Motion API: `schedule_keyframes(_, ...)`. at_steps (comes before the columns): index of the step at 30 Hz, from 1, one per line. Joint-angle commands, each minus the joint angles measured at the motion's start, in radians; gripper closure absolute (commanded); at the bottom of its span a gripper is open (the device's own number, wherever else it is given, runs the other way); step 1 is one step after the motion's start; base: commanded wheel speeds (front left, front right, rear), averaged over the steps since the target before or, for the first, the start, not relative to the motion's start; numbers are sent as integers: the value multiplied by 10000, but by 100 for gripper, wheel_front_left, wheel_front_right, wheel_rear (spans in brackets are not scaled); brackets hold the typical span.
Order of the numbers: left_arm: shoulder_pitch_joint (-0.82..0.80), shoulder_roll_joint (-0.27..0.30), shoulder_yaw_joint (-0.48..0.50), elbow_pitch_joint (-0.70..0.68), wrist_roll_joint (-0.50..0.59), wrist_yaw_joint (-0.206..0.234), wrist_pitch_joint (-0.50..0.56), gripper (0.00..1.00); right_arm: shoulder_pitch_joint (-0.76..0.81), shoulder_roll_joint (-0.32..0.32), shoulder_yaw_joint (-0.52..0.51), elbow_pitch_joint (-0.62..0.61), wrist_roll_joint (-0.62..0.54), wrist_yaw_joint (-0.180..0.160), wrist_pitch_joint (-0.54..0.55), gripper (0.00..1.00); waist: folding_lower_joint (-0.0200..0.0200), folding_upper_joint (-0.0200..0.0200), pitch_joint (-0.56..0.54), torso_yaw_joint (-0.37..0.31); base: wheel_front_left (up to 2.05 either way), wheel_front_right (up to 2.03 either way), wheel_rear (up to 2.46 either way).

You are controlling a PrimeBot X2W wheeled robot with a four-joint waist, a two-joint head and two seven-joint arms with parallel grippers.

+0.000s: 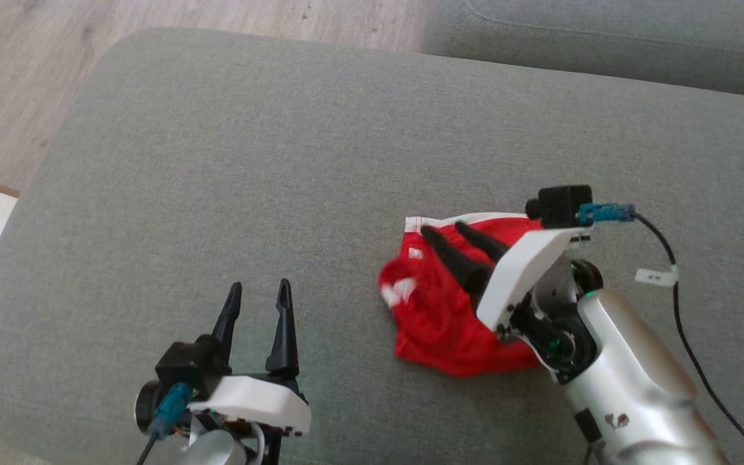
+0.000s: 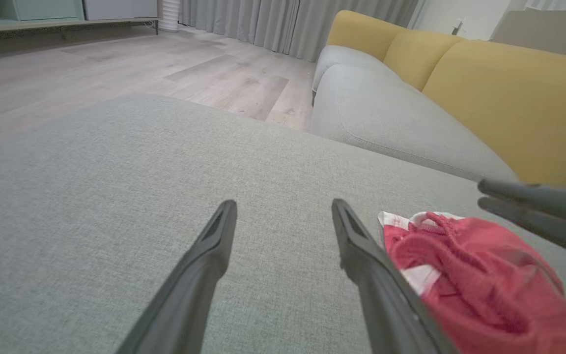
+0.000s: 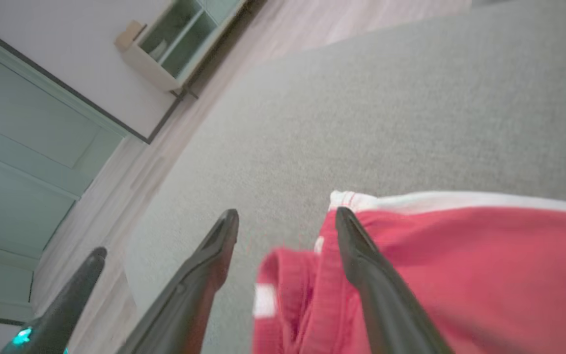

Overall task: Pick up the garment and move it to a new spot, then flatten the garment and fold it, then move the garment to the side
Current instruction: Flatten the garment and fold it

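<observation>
1. Garment (image 1: 436,323) — bunched on the cushion (image 1: 249,161), beneath the right gripper (image 1: 442,227).
2. Right gripper and left gripper (image 1: 260,285): fingers apart, nothing held.
3. Likely soft, light, limp — pinch the white band (image 1: 475,217).

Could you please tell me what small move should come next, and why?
Probably lower the open right tool and pinch the white-trimmed edge of the crumpled red fabric garment, which lies bunched and ungripped on the grey cushion, so flattening can start.

Pale wood floor (image 2: 116,64) fills the upper left, grey curtains (image 2: 263,22) hang at the top, and a yellow-backed sofa (image 2: 509,98) stands upper right.
</observation>
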Motion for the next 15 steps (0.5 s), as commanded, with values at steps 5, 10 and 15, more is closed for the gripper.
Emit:
schedule_keyframes(5,-476,78,223,-173,54,-34,-137,0,-887,140,110,-379,-227,67,-1218,0,0,0,-91,-336,0,0,0)
schedule_keyframes(10,-531,111,176,-167,115,-52,-150,0,-1013,140,-370,-430,-2047,67,-2073,0,0,0,-224,-595,0,0,0)
schedule_keyframes(15,-639,143,134,-173,223,-44,-178,0,-392,139,-1434,-876,-3936,67,-2863,0,0,0,-515,-861,0,0,0)
